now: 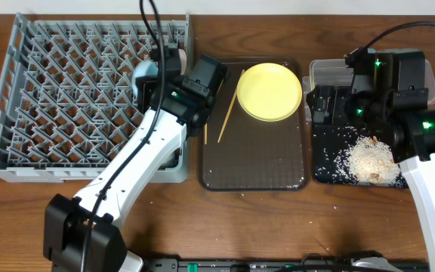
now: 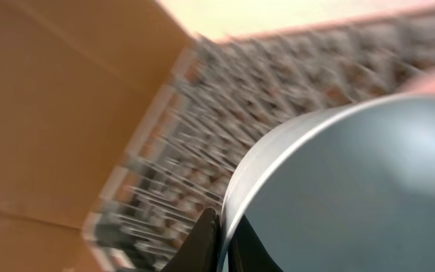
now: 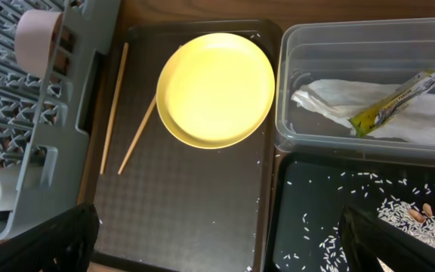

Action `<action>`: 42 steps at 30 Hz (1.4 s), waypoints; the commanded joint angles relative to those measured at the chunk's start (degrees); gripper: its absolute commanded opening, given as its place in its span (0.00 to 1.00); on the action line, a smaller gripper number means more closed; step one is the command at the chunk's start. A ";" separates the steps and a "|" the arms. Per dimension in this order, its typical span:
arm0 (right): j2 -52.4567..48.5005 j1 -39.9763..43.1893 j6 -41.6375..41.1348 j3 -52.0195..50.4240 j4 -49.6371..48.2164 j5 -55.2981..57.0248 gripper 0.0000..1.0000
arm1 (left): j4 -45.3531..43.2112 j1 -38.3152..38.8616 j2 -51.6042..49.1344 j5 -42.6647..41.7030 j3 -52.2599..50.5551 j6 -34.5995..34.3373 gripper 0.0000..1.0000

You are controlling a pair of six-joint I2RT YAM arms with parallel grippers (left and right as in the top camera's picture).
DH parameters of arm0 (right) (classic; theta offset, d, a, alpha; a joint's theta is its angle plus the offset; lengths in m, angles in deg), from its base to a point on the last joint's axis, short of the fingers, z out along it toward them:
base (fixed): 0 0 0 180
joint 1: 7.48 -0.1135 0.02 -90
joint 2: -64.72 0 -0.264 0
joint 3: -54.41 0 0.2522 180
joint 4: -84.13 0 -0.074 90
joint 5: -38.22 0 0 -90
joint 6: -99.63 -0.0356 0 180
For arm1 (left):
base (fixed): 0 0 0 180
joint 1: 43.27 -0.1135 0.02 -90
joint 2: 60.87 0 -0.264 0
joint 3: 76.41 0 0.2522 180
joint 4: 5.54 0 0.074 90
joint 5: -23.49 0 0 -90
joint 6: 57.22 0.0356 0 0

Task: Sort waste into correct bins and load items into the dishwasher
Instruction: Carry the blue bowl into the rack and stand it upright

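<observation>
The left end effector [image 2: 223,242] was pressed together on the rim of the light blue bowl [image 2: 353,196], one finger on either side of the edge. In the overhead view the bowl sat at the right side of the grey dish rack [image 1: 66,98], which filled the upper left of the frame; whether it touched the pegs could not be told, as the left wrist view was blurred. A small cup [image 3: 36,38] lay on its side in the narrow compartment along the rack's right wall, at the upper left of the right wrist view.

The brown serving tray [image 1: 255,162] lay in the middle of the tabletop [image 1: 278,227], just beside the rack. The yellow plate [image 1: 269,91] rested in its upper right corner, and the two chopsticks [image 1: 229,113] lay loose along its left side, one upright in the frame and one slanting toward the plate.

The right end effector [image 3: 217,227] was spread wide, its dark fingers [image 3: 59,242] showing at the lower corners of the right wrist view, with nothing between them. At the upper right stood the clear tub [image 3: 368,34], holding the white napkin [image 3: 331,102] with the green-and-yellow sachet [image 3: 395,102] lying across it. Below the tub, touching it, was the black tray [image 3: 308,196], with rice [image 1: 368,159] heaped toward its right side and loose grains scattered to the left.
</observation>
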 commanded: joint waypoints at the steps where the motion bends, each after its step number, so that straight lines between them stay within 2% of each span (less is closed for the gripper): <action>1: -0.17 1.03 -0.61 0.52 0.07 0.11 0.99 | -0.42 -0.09 -0.68 17.73 -1.31 -0.96 0.07; 18: -0.17 1.03 -0.61 0.52 0.07 0.11 0.99 | -2.23 -0.52 -11.56 21.31 -6.34 -4.79 0.07; 25: -0.17 1.03 -0.61 0.52 0.07 0.11 0.99 | 0.94 0.63 -11.82 20.00 -7.58 -4.92 0.07; 31: -0.17 1.03 -0.61 0.52 0.07 0.11 0.99 | 0.63 0.24 -11.85 19.80 -8.20 -7.82 0.07; 37: -0.17 1.03 -0.61 0.52 0.07 0.11 0.99 | 0.02 0.24 -11.87 17.70 -8.46 -7.78 0.07; 42: -0.17 1.03 -0.61 0.52 0.07 0.11 0.99 | 0.02 -0.55 -11.89 19.76 -8.57 -7.74 0.07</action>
